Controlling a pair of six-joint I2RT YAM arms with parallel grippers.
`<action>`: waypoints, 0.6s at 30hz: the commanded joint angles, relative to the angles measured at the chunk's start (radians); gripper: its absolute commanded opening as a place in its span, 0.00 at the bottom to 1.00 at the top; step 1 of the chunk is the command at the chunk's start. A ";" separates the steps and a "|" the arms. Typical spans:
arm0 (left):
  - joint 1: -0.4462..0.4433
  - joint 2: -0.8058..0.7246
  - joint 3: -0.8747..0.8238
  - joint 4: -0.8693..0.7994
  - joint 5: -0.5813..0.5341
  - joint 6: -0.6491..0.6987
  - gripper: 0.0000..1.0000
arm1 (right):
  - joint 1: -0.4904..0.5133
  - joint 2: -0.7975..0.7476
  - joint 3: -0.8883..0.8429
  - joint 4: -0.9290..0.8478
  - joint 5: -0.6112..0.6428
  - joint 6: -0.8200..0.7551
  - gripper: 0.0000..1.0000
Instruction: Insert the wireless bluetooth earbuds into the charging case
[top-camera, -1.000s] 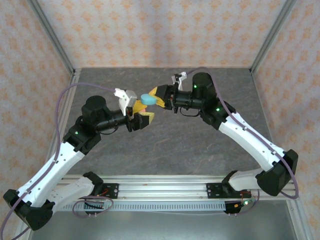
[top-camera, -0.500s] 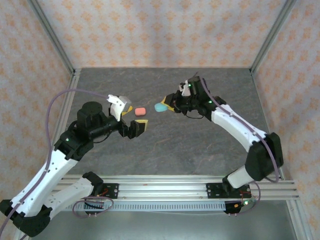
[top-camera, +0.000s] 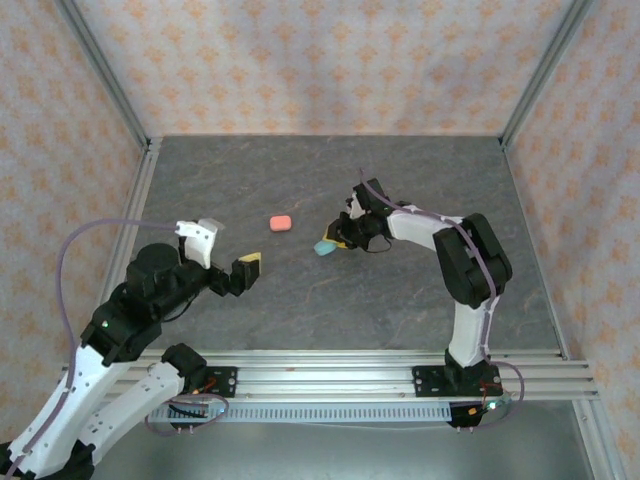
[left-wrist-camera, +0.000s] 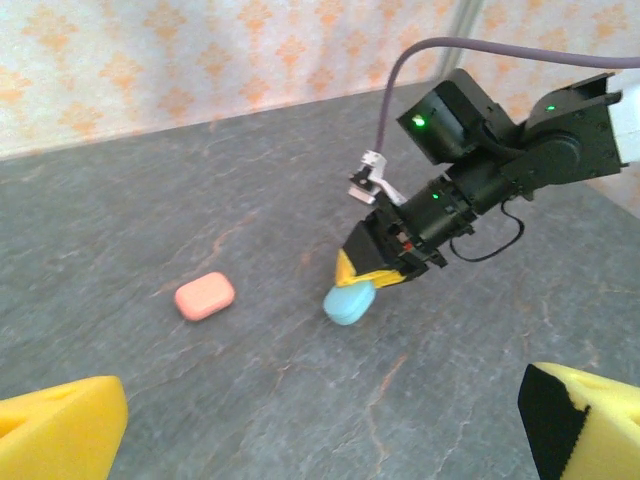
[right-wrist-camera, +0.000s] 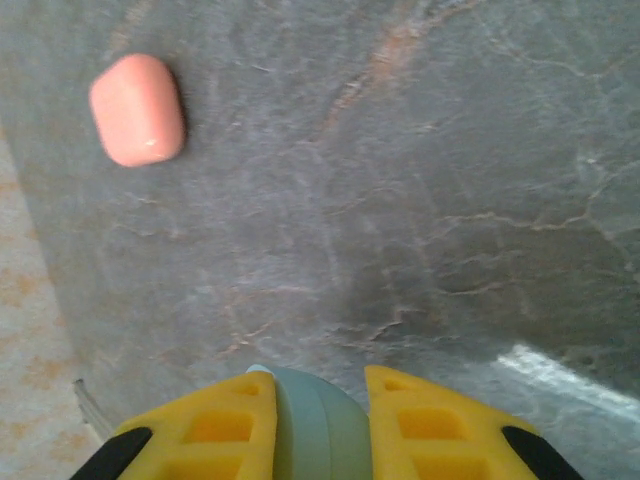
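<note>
Your right jaws have come down to the desk, pinching the teal charging case; your left jaws have drawn back, spread. Nearby lies the pink charging case.

Bare table btwn left fingers & pink case; right arm w/ teal case crowds its right side.

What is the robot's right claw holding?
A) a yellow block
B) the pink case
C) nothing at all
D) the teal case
D: the right gripper is closed on the teal case, one finger on each side of it in the right wrist view, while the pink case lies by itself on the table.
</note>
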 joint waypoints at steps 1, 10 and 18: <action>-0.005 -0.049 -0.034 -0.062 -0.109 -0.034 1.00 | -0.006 0.019 0.018 0.008 0.030 -0.085 0.10; -0.004 -0.079 -0.081 -0.064 -0.178 -0.042 1.00 | -0.010 0.065 0.010 -0.031 0.048 -0.161 0.20; -0.002 -0.024 -0.070 -0.036 -0.212 -0.001 1.00 | -0.012 -0.010 0.025 -0.085 0.099 -0.189 0.51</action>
